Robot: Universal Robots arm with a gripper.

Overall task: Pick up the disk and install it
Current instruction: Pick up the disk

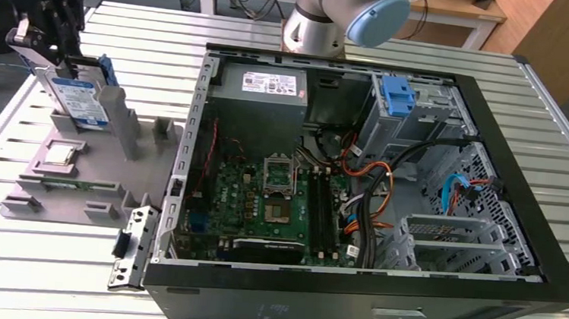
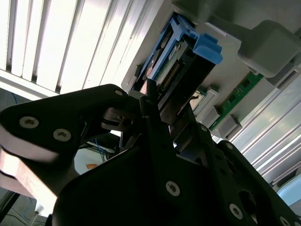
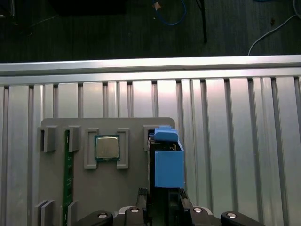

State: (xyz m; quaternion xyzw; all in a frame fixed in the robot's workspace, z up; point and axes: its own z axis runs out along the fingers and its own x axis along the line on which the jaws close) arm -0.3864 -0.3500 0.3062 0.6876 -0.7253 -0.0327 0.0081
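While upright, disk (image 1: 74, 97) above slatted table (image 1: 52, 278).

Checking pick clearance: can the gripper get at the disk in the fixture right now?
Likely yes. The gripper sits at the top edge of the disk, which stands on edge in the grey fixture; nothing shows between them.

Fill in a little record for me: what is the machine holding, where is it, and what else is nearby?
Held item: disk, a silver drive in a blue carrier
Jaws: shut on the disk's top edge
Disk position: upright at the grey tray
Also on tray: a chip, a green memory stick
Nearby: open computer case, on the exterior view's right
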